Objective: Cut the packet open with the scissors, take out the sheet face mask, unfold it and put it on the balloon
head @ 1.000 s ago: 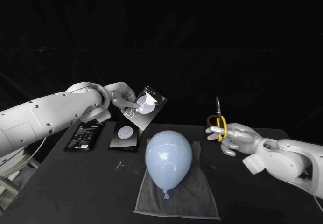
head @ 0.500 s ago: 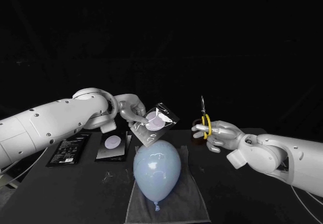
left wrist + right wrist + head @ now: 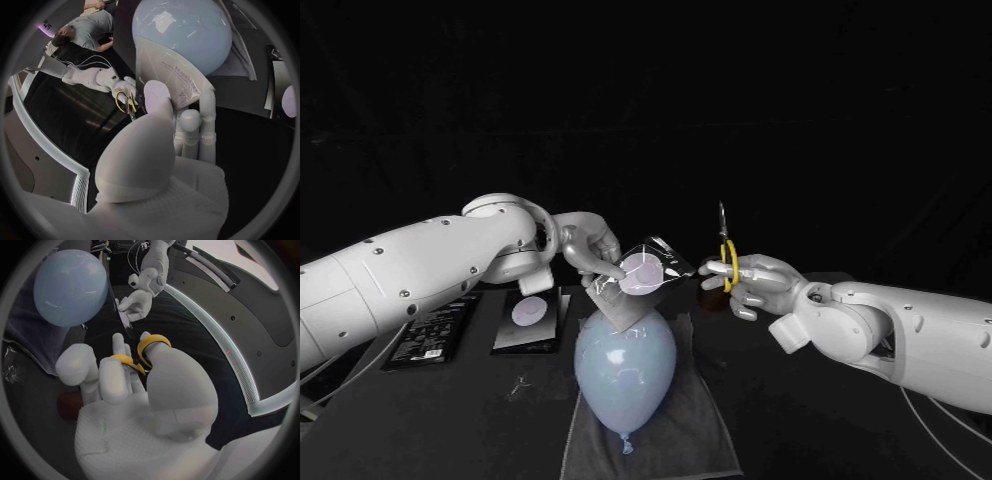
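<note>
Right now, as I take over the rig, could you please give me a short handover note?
Left hand holds the packet up above the balloon, which lies on a grey cloth.
Right hand holds the scissors, blades up, close beside the packet.
Done: both picked up; no cut visible.
To do: cut the packet, pull out the mask, unfold it, lay it on the balloon.

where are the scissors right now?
In the head view the scissors stand blades-up in the right hand, right of centre, close beside the packet the left hand holds near the balloon's far end.
</note>
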`<state>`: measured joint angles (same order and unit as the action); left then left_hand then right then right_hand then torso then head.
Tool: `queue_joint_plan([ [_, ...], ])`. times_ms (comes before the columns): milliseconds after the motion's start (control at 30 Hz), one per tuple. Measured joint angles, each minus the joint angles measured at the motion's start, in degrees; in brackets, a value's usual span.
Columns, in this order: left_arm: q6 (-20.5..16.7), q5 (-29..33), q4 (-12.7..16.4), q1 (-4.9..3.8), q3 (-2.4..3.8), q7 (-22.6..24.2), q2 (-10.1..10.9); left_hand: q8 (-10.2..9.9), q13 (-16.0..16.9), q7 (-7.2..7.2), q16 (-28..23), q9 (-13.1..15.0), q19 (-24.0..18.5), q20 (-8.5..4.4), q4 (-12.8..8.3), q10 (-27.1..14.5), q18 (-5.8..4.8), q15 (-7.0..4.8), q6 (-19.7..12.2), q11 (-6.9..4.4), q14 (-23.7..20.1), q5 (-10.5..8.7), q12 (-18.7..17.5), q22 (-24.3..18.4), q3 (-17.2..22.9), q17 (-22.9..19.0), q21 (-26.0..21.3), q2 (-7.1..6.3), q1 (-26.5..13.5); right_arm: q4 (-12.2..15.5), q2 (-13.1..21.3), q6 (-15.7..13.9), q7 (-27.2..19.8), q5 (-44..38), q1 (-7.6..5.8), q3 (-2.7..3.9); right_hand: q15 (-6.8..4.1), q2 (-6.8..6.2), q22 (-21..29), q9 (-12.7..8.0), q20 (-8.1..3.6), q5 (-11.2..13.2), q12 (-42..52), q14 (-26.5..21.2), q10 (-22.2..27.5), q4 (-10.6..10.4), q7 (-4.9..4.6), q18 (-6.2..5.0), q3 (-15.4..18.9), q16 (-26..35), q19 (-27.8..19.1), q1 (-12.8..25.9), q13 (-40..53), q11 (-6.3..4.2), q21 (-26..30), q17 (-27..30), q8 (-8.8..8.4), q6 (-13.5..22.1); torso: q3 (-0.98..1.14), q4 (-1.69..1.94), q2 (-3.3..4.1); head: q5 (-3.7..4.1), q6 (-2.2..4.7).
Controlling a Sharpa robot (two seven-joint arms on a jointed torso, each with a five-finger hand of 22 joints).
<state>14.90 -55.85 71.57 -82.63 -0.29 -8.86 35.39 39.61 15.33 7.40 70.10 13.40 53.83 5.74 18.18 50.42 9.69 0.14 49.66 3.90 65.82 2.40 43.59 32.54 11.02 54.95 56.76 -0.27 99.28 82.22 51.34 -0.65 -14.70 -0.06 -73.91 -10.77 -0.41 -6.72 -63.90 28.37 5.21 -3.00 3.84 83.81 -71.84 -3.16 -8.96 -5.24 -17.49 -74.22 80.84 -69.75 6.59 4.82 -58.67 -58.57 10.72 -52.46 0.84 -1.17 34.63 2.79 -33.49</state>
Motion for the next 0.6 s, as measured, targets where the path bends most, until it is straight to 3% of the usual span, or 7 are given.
queue_joint_plan([
  [267, 0.93, 3.39, 0.35, -0.19, 0.03, -0.41, 0.22, -0.22, 0.03, -0.05, 0.0, 0.01, 0.0, 0.0, -0.08, 0.02, -0.02, 0.0, 0.22, 0.0, 0.0, 0.28, -0.01, 0.15, 1.66, 0.03, 0.28, -0.93, -0.93, -0.93, -0.17, -0.67, -0.01, -0.09, -0.01, 0.0, 0.0, -0.26, -0.08, -0.07, 0.01, 0.0, 0.0, 0.0, 0.2, 0.0, 0.0, 0.01, 0.0, 0.0, -0.01, 0.27, -0.08, 0.2, 0.0, 0.01, 0.0, 0.0, -0.01, 0.08, -0.03, 0.42, 0.05],
  [333, 1.07, 3.97, 0.76, -0.28, 0.05, -0.52, 0.4, -0.23, 0.17, -0.04, 0.0, 0.02, 0.0, 0.0, -0.26, 0.3, -0.03, 0.0, 0.43, -0.11, 0.0, 0.28, -0.01, 0.4, 3.91, 0.04, 0.6, -2.03, -2.02, -1.13, -0.36, -0.8, -0.01, -0.15, -0.01, 0.0, 0.0, -0.37, -0.08, -0.08, 0.01, 0.0, 0.0, 0.0, 0.2, 0.0, 0.0, 0.01, 0.0, 0.0, -0.01, 0.38, -0.11, 0.2, 0.0, 0.02, 0.0, 0.0, -0.03, 0.1, -0.03, 0.48, -0.01],
  [600, 1.5, 5.09, 1.63, -0.31, 0.06, -0.81, 0.47, -0.28, 0.4, -0.03, 0.0, 0.04, 0.0, 0.0, -0.09, 0.32, -0.05, 0.01, 0.58, -0.11, 0.01, 0.27, -0.04, 0.5, 5.17, 0.04, 0.6, -2.56, -2.56, -1.42, -0.99, -0.92, 0.12, -0.58, 0.04, -0.02, 0.01, -0.37, -0.01, -0.18, 0.02, 0.0, 0.0, -0.01, 0.2, -0.17, 0.01, 0.02, 0.17, 0.0, -0.02, 0.38, -0.14, 0.2, 0.0, 0.09, -0.22, 0.0, -0.1, 0.13, 0.03, 0.7, -0.33],
])
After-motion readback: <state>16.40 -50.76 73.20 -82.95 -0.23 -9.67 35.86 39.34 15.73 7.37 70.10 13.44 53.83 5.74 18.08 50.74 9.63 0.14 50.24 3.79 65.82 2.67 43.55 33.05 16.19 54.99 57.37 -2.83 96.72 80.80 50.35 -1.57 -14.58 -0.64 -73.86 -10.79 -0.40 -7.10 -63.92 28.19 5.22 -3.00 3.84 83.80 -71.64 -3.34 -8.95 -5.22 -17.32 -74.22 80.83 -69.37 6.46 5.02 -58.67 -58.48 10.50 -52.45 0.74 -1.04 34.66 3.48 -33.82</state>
